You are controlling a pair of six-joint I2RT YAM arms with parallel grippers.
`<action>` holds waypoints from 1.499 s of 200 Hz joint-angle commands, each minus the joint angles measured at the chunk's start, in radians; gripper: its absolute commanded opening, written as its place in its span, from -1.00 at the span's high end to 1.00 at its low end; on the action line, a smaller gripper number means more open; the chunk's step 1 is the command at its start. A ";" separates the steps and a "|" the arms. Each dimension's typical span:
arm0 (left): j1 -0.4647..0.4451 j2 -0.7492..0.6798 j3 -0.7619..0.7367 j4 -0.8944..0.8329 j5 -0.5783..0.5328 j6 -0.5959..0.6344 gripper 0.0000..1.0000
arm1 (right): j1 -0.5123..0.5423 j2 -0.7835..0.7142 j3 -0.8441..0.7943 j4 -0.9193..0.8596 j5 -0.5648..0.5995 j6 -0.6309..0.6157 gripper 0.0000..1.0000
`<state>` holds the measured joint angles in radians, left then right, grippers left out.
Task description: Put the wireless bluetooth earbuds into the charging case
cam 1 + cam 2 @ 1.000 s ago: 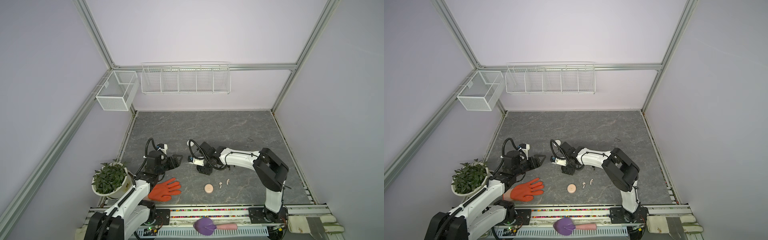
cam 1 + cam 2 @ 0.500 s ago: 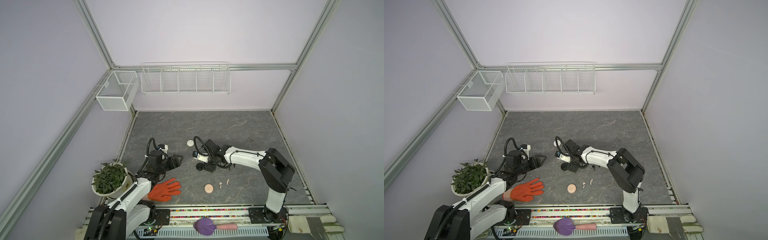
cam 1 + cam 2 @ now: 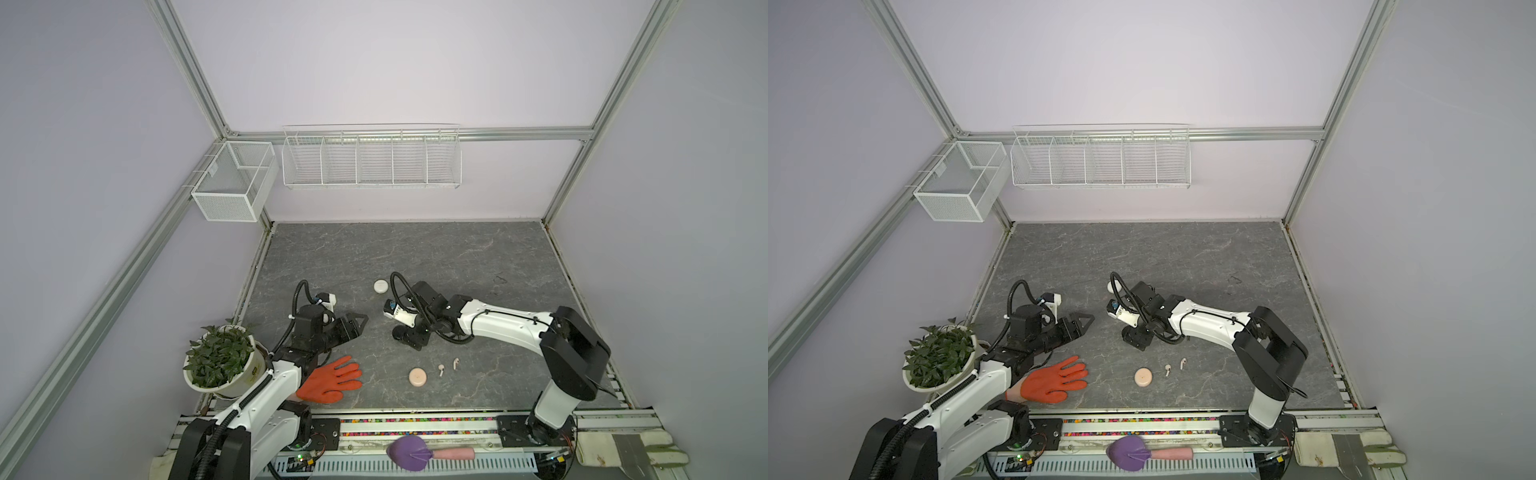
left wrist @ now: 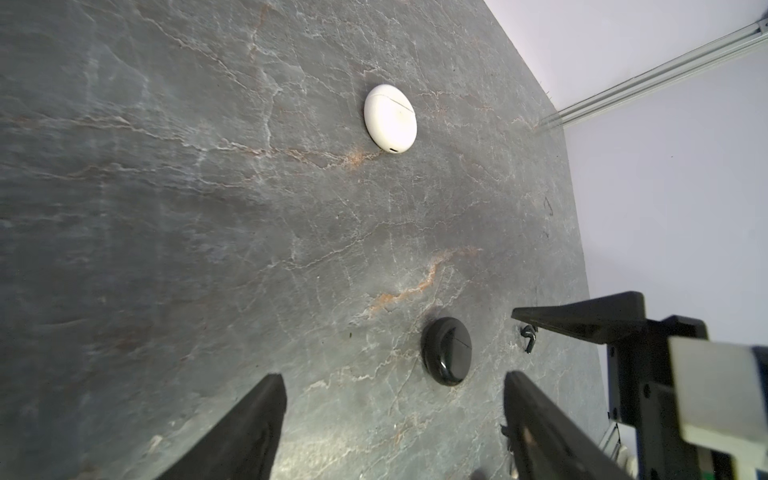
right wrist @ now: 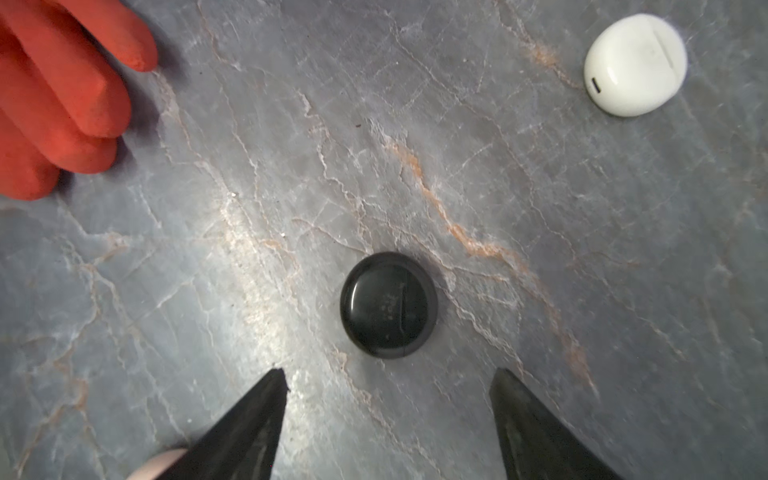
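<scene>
Glossy black round charging case (image 5: pixel 388 305) sits shut just ahead of your right hand (image 5: pixel 388 372), spread empty like your left hand (image 4: pixel 391 376); closing could skid it

Both arms reach low toward the middle, left gripper (image 4: pixel 392 376) and right gripper (image 5: pixel 388 373) each spread wide

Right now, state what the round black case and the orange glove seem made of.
The round black case looks like glossy hard plastic: it mirrors a highlight and shows a lid seam. The orange glove looks matte and grainy, probably rubber-coated.
</scene>
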<state>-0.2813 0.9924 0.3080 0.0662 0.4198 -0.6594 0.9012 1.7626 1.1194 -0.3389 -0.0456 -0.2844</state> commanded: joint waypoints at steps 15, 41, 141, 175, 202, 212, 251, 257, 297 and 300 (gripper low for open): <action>0.004 -0.032 -0.004 -0.023 -0.005 -0.007 -0.74 | 0.004 0.081 0.036 0.030 -0.013 0.031 -0.63; 0.005 -0.035 -0.010 -0.025 -0.019 0.000 -0.76 | 0.004 0.110 0.048 0.039 -0.016 0.040 -0.63; 0.004 -0.034 -0.001 -0.038 -0.034 0.011 -0.77 | 0.005 0.177 0.088 -0.008 -0.043 0.063 -0.32; 0.005 -0.022 0.006 -0.035 -0.033 0.010 -0.77 | 0.005 0.165 0.077 -0.015 -0.049 0.067 -0.19; 0.004 -0.024 0.008 -0.035 -0.033 0.011 -0.77 | 0.004 0.160 0.077 -0.012 -0.057 0.056 -0.06; 0.004 -0.026 0.009 -0.038 -0.032 0.013 -0.77 | 0.004 0.157 0.077 -0.012 -0.060 0.049 -0.02; 0.004 -0.040 0.013 -0.048 -0.013 0.015 -0.75 | -0.011 0.104 0.060 0.013 -0.084 -0.041 0.13; 0.005 -0.043 0.013 -0.047 -0.006 0.014 -0.75 | -0.014 0.087 0.056 0.020 -0.093 -0.068 0.17; 0.004 -0.074 0.013 0.018 0.111 -0.016 -0.71 | -0.069 -0.030 0.085 0.033 -0.159 -0.252 0.27; 0.004 -0.076 0.013 0.028 0.122 -0.020 -0.70 | -0.076 -0.037 0.090 0.028 -0.168 -0.265 0.28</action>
<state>-0.2813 0.9470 0.3073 0.0315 0.4484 -0.6590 0.8650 1.8198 1.1809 -0.3206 -0.1383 -0.3954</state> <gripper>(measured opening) 0.860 0.521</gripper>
